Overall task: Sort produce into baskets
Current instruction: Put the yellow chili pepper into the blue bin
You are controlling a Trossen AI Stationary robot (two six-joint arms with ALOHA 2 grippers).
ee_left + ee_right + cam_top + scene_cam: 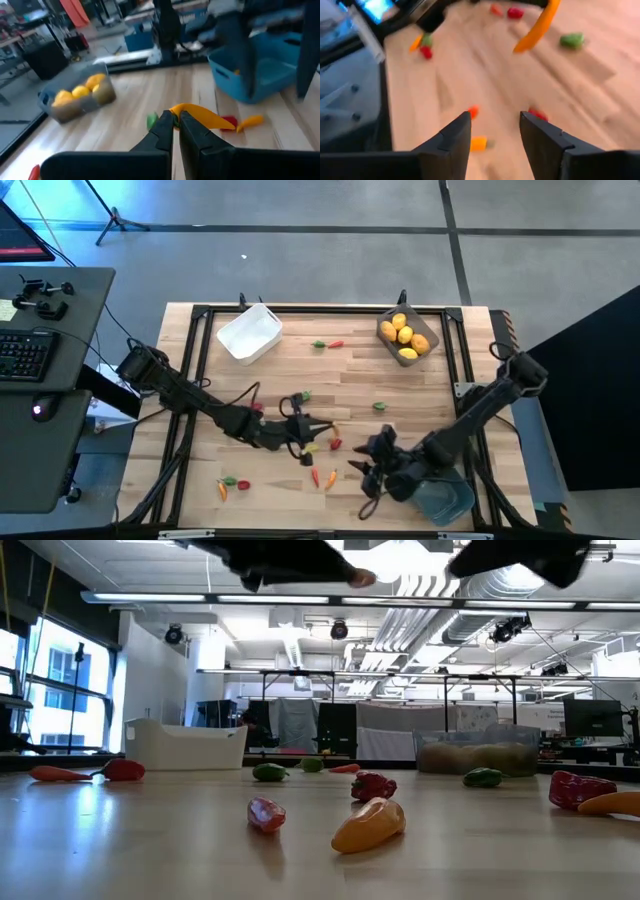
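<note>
Left gripper (175,116): clamped tight on one end of a long orange pepper (200,114); raised off the table (400,395) near its middle.
Pepper axis: runs out sideways from the fingertips, slightly curved; in the right wrist view hangs tilted in the air (536,27), free end lower.
Right gripper (495,125): fingers apart, nothing between them; hovers well above the table near the front edge, just beside the blue basket (448,498).
Blue basket from the pepper: ahead of the left gripper and off toward the robot's right, as the left wrist view shows (260,70); the right arm stands between the two and partly over the basket.
Other baskets: white basket (250,332) at the far left, looks empty; grey basket (425,350) at the far right, holding yellow fruits (403,335); both well apart from the pepper.
Nearer arm: left holds the piece; right sits nearer the blue basket.
Likely step: handing the pepper to the right gripper, to go in a basket, probably the blue one, though the target is not certain.
Turning point: the right gripper comes to the pepper and takes it from the left.
Loose pieces: red piece (229,121) and small orange piece (250,121) on the table below the pepper, not yet sorted.
</note>
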